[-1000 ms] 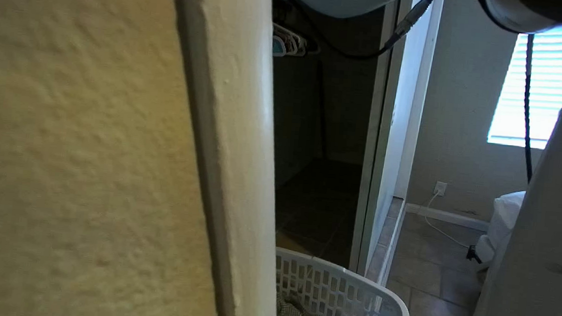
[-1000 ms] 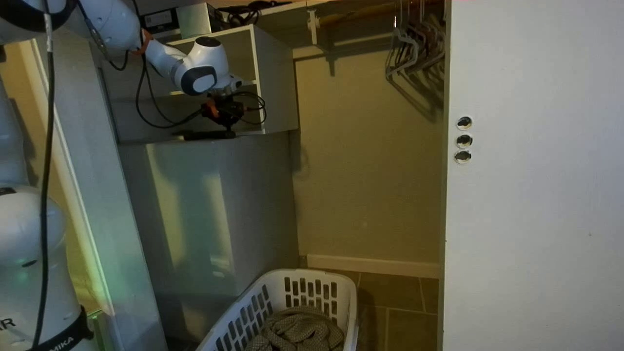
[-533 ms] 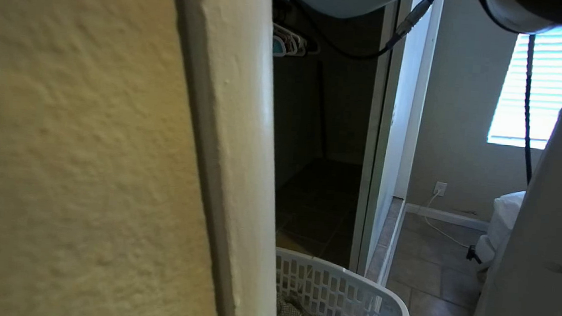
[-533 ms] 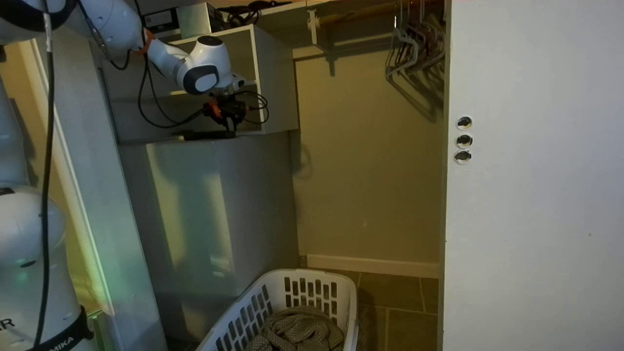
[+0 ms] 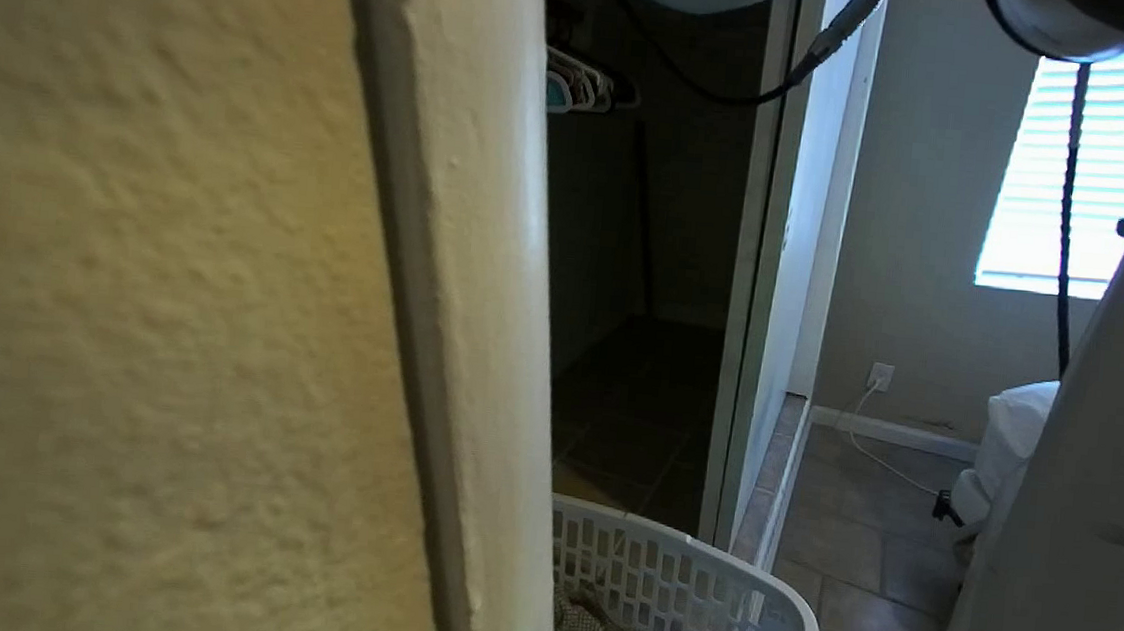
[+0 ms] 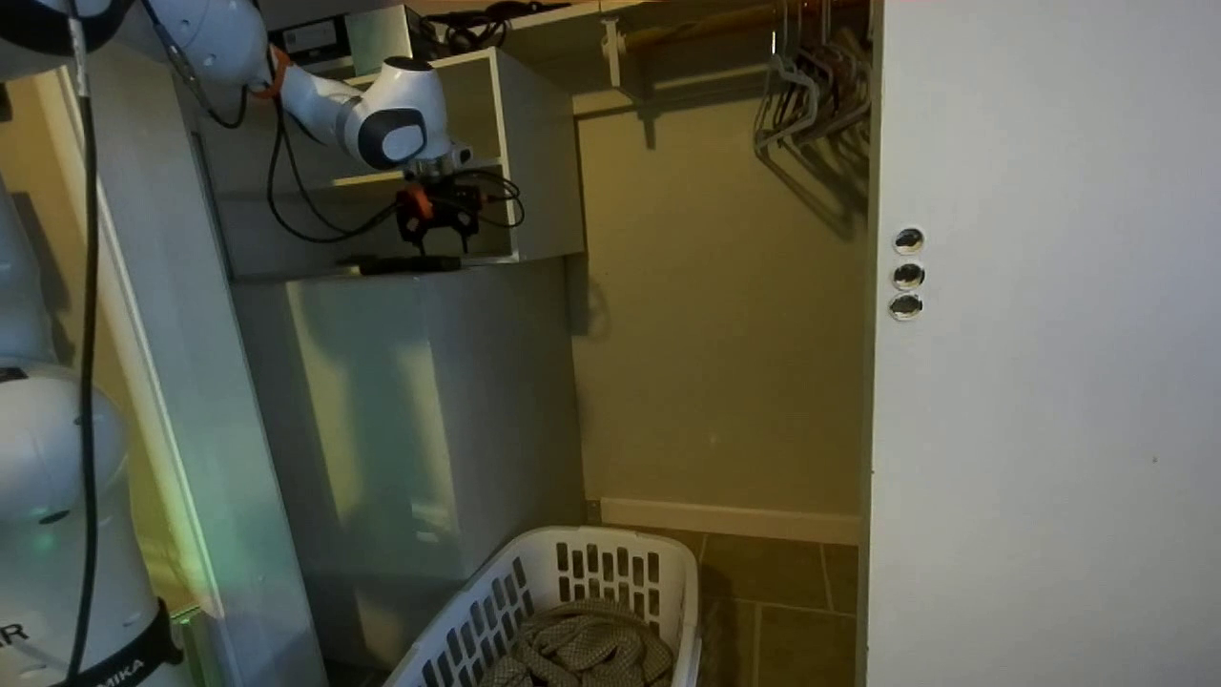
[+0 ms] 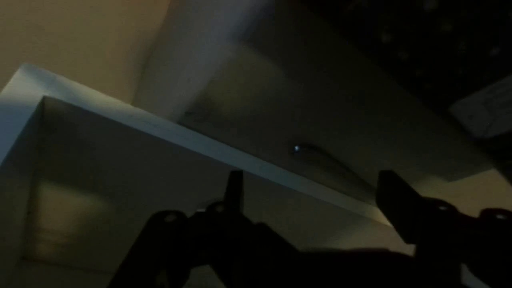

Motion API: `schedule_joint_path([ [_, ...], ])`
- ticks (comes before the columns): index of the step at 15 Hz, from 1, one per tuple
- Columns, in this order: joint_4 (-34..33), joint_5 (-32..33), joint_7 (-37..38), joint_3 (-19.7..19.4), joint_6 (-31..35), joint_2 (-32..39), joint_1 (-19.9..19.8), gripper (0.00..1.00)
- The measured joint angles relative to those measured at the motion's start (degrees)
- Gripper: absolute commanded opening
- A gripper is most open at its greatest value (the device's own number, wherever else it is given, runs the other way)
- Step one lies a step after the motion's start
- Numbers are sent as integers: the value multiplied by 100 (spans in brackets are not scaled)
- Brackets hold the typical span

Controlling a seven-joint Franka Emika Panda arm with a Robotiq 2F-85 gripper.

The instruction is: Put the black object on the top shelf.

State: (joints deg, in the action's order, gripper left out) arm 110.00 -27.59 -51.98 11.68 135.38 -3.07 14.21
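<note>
In an exterior view, the black object [image 6: 410,265] lies on top of the cabinet [image 6: 382,410]; the gripper [image 6: 443,250] hangs low over the cabinet, fingers apart; the shelf unit [image 6: 539,153] is above it, a laundry basket [image 6: 610,534] at its foot, hangers [image 6: 811,100] to its right.

A long, low black object [image 6: 410,266] lies flat on top of the grey cabinet [image 6: 405,420], along its near edge, by a corner.

Cloth [image 6: 591,644] lies in the basket [image 6: 615,536], object [image 6: 412,265] apparently on the cabinet [image 6: 382,410]
</note>
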Motion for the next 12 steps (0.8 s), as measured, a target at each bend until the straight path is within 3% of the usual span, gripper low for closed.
schedule_joint_path([
  [6, -18, 60, -1249, -392, -1674, -498, -119, 100],
  [12, -158, 152, -2401, -565, -2635, -620, -132, 100],
])
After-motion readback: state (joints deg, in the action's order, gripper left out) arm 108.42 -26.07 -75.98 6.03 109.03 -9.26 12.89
